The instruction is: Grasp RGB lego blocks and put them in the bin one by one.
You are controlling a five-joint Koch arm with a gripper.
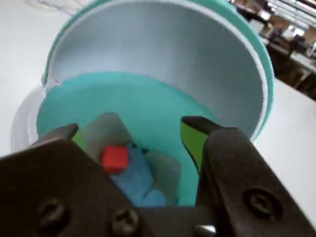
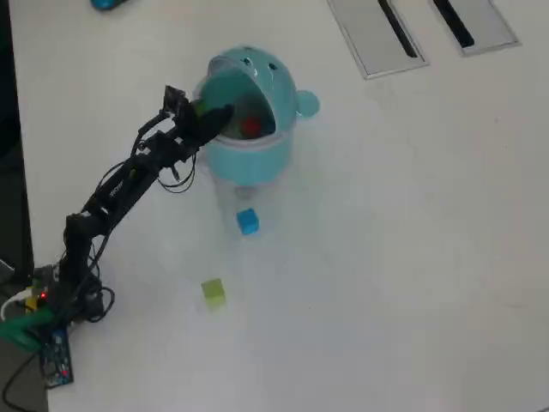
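The light teal bin (image 2: 253,159) stands with its domed lid (image 1: 163,49) open. The red block (image 1: 114,158) lies inside it, free of the jaws, and also shows in the overhead view (image 2: 250,127). My gripper (image 1: 132,127) is open and empty, its two green-lined jaws spread over the bin's mouth; in the overhead view the gripper (image 2: 219,116) reaches in from the left. The blue block (image 2: 248,221) lies on the table just in front of the bin. The yellow-green block (image 2: 213,292) lies further toward the front.
Two grey flat panels (image 2: 377,34) (image 2: 476,21) are set in the table at the back right. The arm's base (image 2: 51,300) with its wires sits at the front left. Blurred blue and grey shapes (image 1: 143,180) lie in the bin beside the red block.
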